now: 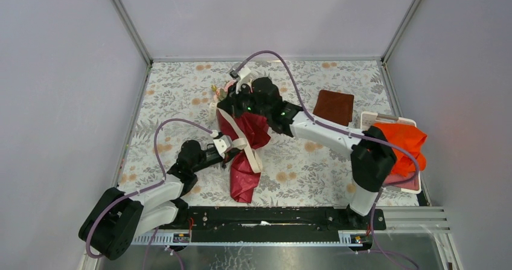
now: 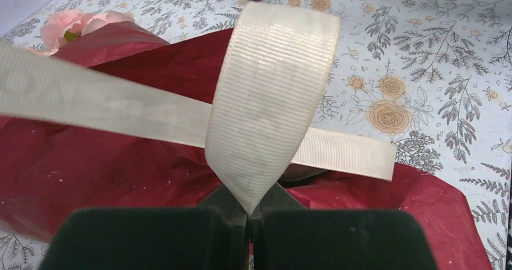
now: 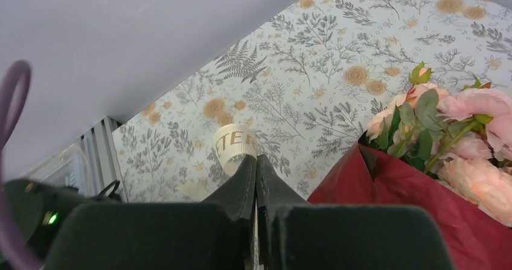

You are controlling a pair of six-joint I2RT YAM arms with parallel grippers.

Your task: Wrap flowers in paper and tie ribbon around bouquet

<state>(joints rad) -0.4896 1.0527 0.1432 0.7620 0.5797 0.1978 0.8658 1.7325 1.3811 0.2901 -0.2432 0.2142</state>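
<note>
The bouquet [image 1: 244,161] lies mid-table: pink and peach flowers [image 3: 460,118] in a cone of crimson paper [image 2: 90,161] that narrows toward the near edge. A cream ribbon [image 1: 244,143] runs across the cone. My left gripper [image 2: 249,212], at the cone's left side [image 1: 222,143], is shut on a folded loop of ribbon [image 2: 272,89]. My right gripper [image 3: 256,161] is at the flower end [image 1: 237,84], shut on a ribbon end with gold lettering [image 3: 235,144]. The stems are hidden inside the paper.
A small brown folded square [image 1: 334,106] lies at the back right. A bright orange-red cloth [image 1: 403,146] sits on a white tray [image 1: 369,119] at the right edge. Walls close in the floral tabletop [image 1: 175,95] on three sides.
</note>
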